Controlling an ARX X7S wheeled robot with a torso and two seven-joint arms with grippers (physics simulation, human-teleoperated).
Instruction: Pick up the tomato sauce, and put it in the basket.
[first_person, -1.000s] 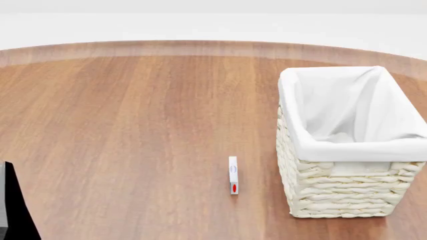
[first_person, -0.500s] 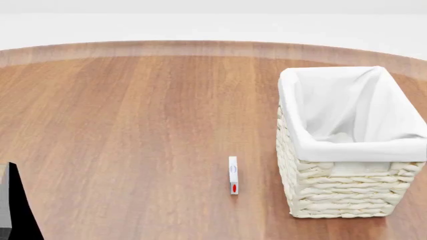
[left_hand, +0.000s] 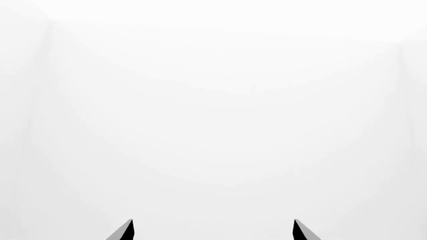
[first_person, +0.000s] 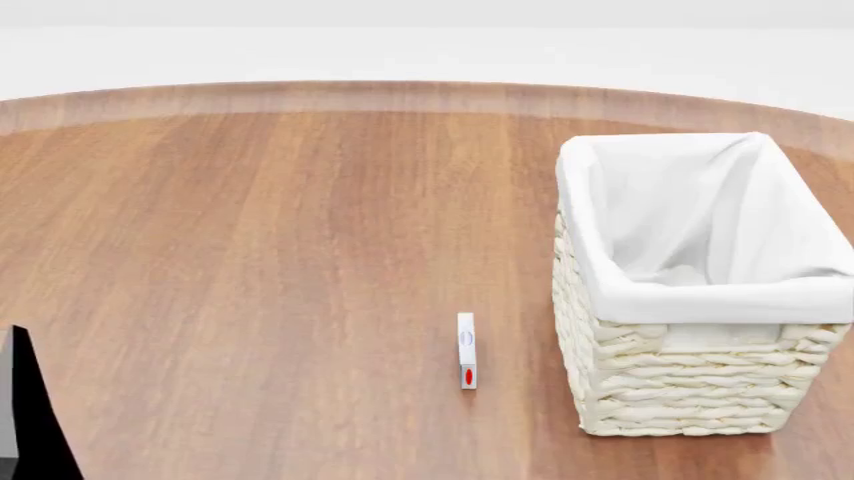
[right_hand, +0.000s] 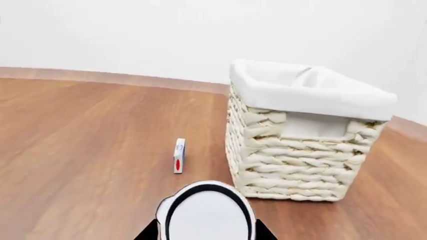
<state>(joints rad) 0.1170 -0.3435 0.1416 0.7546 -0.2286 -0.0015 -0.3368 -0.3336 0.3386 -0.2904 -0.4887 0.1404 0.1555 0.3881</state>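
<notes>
In the right wrist view a round white can top with a dark rim (right_hand: 205, 215) sits between my right gripper's (right_hand: 205, 234) dark fingers (right_hand: 148, 233). It matches the tomato sauce's top; its label is hidden. The can is held above the wooden table, short of the basket (right_hand: 300, 155). The basket is cream wicker with a white liner and stands at the right in the head view (first_person: 694, 390). My right gripper is out of the head view. My left gripper (left_hand: 213, 231) is open and empty, facing a blank white wall.
A small white box with a red spot (first_person: 466, 350) lies on the round wooden table (first_person: 267, 250) just left of the basket; it also shows in the right wrist view (right_hand: 179, 156). A dark part of my left arm (first_person: 34, 420) shows at the lower left edge.
The dark part of my left arm at the lower left edge shifted slightly. The basket and the small box have not moved.
</notes>
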